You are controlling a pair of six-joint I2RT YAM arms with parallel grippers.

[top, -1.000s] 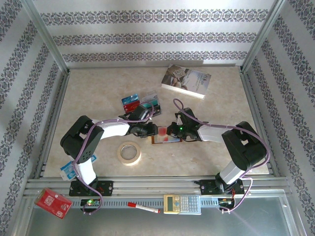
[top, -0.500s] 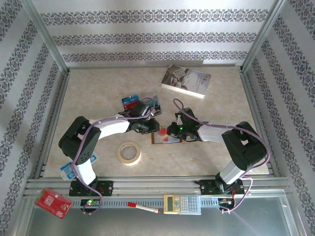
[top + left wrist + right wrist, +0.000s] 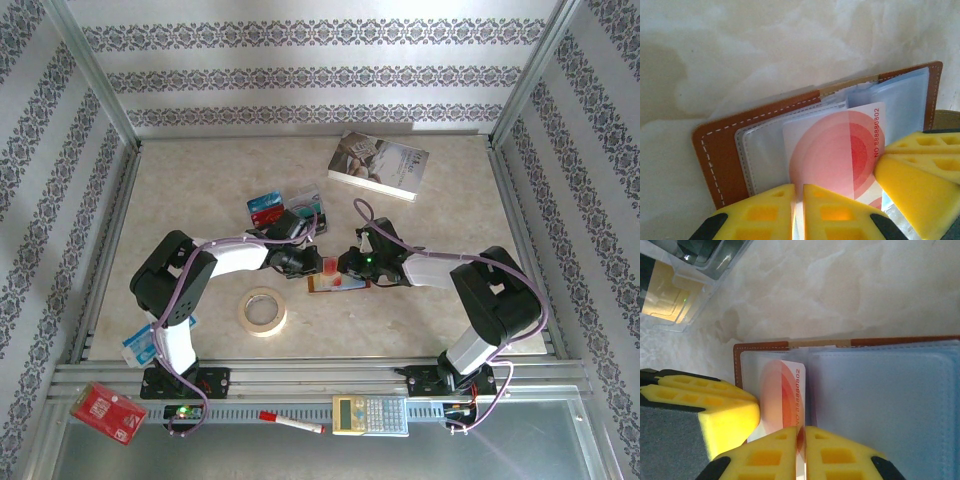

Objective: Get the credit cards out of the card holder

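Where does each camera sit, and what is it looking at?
Top external: above and behind, looking down on table, left arm, right arm, card holder.
Left wrist: on left arm, close over the open holder's red card; own yellow jaws at bottom.
Right wrist: on right arm, same card and holder; own jaws at bottom.
Both wrist views share that card.

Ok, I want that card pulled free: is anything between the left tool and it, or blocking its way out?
Nothing visible. The left tool has its fingers on either side of the red-and-white card. The right tool sits close beside the card, over the card holder.
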